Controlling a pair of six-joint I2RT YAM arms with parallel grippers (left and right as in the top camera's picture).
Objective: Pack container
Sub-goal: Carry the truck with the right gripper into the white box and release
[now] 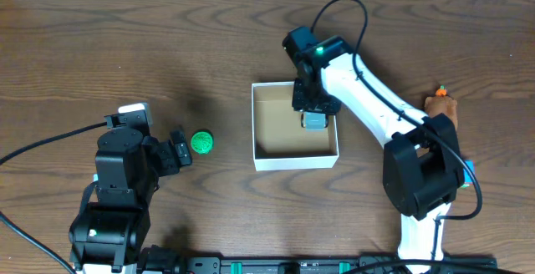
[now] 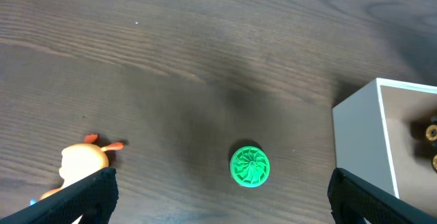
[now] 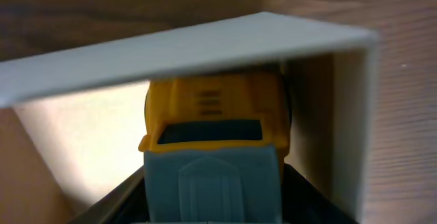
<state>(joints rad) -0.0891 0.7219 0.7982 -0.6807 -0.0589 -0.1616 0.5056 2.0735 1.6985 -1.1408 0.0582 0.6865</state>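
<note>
The container [image 1: 297, 160] is a square white box with a tan inside, at the table's middle. My right gripper [image 1: 313, 107] reaches down into its right side and is shut on a yellow and grey toy truck [image 1: 313, 122]. In the right wrist view the truck [image 3: 215, 121] sits between my fingers [image 3: 215, 207], close to the white box wall [image 3: 191, 53]. My left gripper [image 1: 178, 150] is open and empty, just left of a green ridged disc [image 1: 201, 143]. In the left wrist view the disc [image 2: 249, 166] lies ahead of the open jaws [image 2: 222, 197], and the box corner [image 2: 358, 135] is at the right.
A brown toy with an orange top [image 1: 440, 105] lies at the right, beside my right arm. A yellow-orange duck-like toy [image 2: 82, 162] lies by my left finger in the left wrist view. Black cables run across the table's left front.
</note>
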